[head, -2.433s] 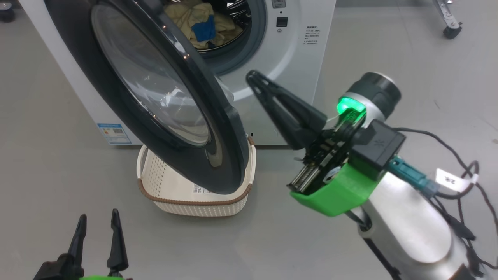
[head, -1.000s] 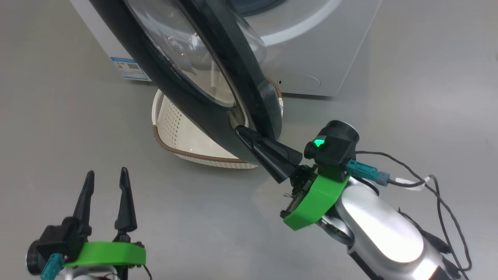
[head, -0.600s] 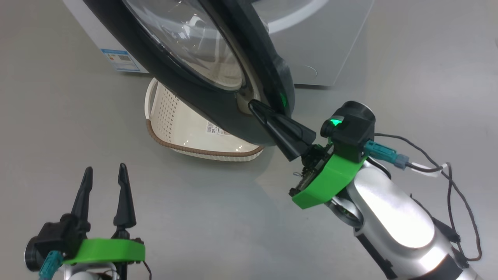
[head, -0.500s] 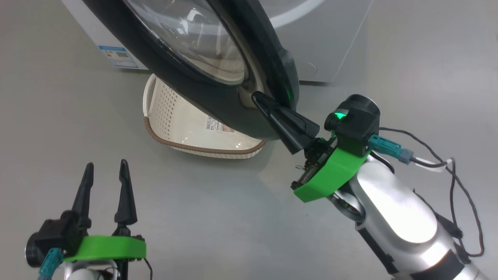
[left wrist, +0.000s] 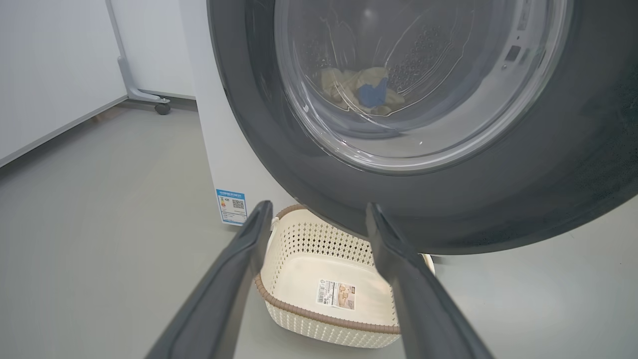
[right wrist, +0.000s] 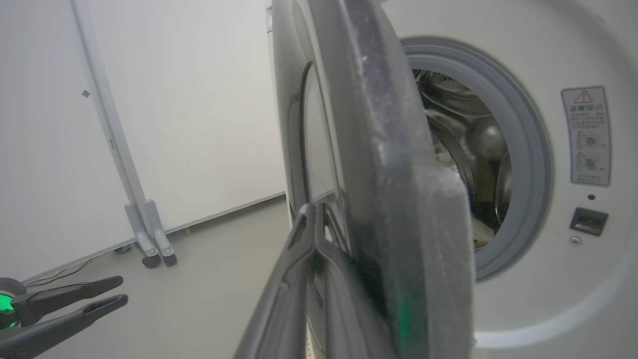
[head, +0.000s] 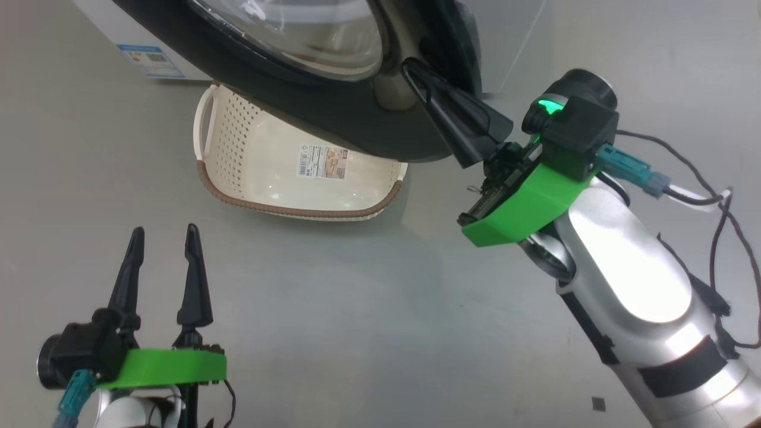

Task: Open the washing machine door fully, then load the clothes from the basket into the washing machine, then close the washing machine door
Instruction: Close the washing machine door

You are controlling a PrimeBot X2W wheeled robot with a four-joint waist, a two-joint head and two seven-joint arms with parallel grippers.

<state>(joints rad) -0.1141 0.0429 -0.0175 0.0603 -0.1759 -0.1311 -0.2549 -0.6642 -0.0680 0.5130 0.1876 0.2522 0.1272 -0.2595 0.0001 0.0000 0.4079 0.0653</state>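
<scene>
**Obs:** Right end effector [head: 413, 68]: fingers pressed together, nothing held, tips against the outer face of the washing machine door [head: 333, 119] at its free edge, by a pale recess [head: 389, 95]. Whether they are hooked into it cannot be told.

**Op:** And the load?

**Obs:** The clothes [left wrist: 364, 89] lie in the drum [right wrist: 448, 109] behind the door, seen through its glass. The basket [head: 285, 209] stands on the floor [head: 357, 309] under the door's lower rim, bare but for its sticker [head: 324, 161]. The door stands well out from the washing machine [right wrist: 548, 299]. Judged: closing is the step in hand.

**Op:** What do I watch?

**Obs:**
- Slip is the main risk. You have a push contact, not a grip, on a glossy curved ring. As the door swings the contact angle changes, and the tips may skate off the edge.
- If you follow too far, the tips could be pinched between the door and the machine's front.
- A weak push would leave the door unlatched.
- Fabric trailing on the gasket [right wrist: 523, 124] would block closing. None can be made out.

**Op:** Left side?

**Obs:** Left end effector [head: 164, 235]: spread wide, empty, well apart from the door on its outer side. No conflict expected.
</scene>
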